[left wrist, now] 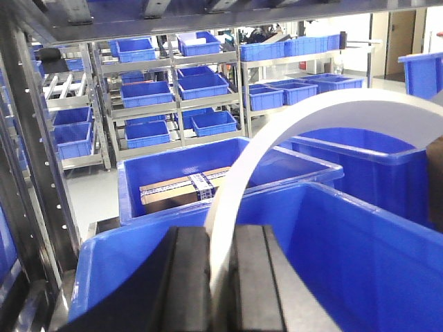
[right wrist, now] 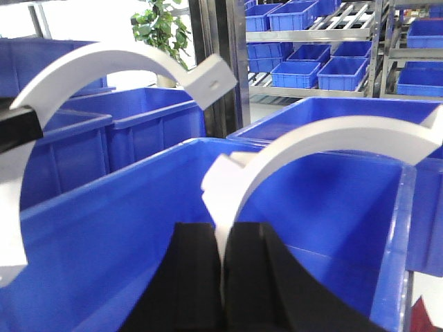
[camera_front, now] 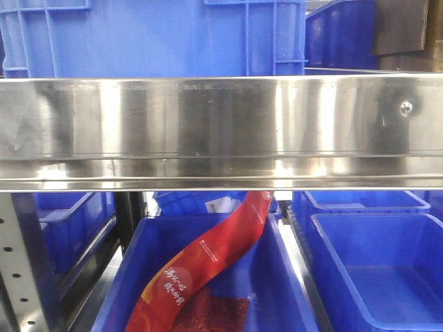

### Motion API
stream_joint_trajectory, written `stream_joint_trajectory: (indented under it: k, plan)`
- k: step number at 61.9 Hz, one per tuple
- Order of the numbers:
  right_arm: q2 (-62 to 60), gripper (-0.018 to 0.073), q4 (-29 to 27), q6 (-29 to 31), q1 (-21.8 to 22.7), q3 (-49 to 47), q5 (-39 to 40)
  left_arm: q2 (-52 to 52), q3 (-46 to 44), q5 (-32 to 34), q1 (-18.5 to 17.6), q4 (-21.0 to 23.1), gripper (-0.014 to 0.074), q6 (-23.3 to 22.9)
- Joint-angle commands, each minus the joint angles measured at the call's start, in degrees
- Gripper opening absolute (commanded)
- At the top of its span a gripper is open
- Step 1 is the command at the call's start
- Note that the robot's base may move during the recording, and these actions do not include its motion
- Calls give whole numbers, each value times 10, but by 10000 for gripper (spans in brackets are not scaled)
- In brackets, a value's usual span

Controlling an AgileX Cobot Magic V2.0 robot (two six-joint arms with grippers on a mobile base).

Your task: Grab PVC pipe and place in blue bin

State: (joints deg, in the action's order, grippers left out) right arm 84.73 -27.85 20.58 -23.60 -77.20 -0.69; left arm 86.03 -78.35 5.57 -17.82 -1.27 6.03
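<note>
- The curved white PVC pipe (right wrist: 332, 135) sits over the open blue bin (right wrist: 104, 235), its lower end clenched in my right gripper (right wrist: 223, 238)
- My left gripper (left wrist: 220, 238) is clamped on a second curved pipe (left wrist: 277, 130) above the same bin
- Behind, racks (left wrist: 173, 90) carry small blue crates (left wrist: 145, 93)

A warehouse or stockroom; steel shelving racks (left wrist: 173, 104) stand in rows, blue plastic bins (left wrist: 147, 93) on every level; larger blue bins (left wrist: 180, 149) in front of the racks; grey floor (left wrist: 93, 197) beneath them.
</note>
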Motion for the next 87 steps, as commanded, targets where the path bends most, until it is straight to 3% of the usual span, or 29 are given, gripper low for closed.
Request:
stream_joint_trajectory:
  k: [1,8,19,33,41,87]
  plan:
    - [0,-83,14,6,-1,-5,17,1,-6,19,-2,-7,-111,-1]
    - [4,20,14,6,-1,-5,24,1,-6,21,5,-7,-111,-1]
    - [13,37,14,6,-1,-5,33,3,-6,13,23,-7,-105,-1]
    - [16,37,14,6,-1,-7,47,15,-16,1,28,-7,132,-1]
    - [16,37,14,6,-1,-11,45,19,-25,-5,28,-7,193,-1]
    - [-28,37,41,6,-1,-27,21,-44,-25,-56,18,-29,193,-1]
